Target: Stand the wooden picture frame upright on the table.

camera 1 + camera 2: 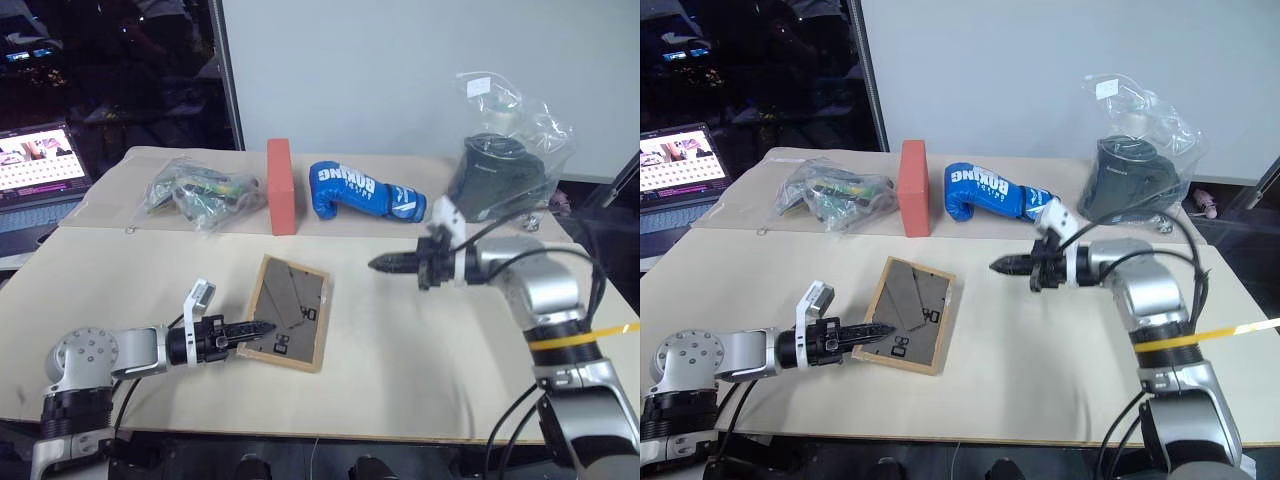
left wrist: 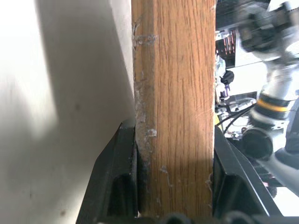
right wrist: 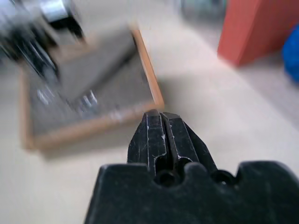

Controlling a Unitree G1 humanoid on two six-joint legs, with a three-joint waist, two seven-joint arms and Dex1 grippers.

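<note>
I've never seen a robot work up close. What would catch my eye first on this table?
Probably the wooden picture frame lying back-up near the table's front edge, its left edge pinched by the left gripper. The right gripper hangs shut in the air beside it. Behind them, a red-orange block stands next to a bright blue boxing glove.

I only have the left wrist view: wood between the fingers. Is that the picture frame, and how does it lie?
Observer: Yes. The left gripper is shut on the wooden picture frame's left edge; the frame lies back up on the table.
Operator: Where's the right gripper?
Observer: The right gripper is shut, empty, above the table beside the frame.
Operator: Anything close behind the frame?
Observer: A red-orange block stands farther back, apart from it.
</note>
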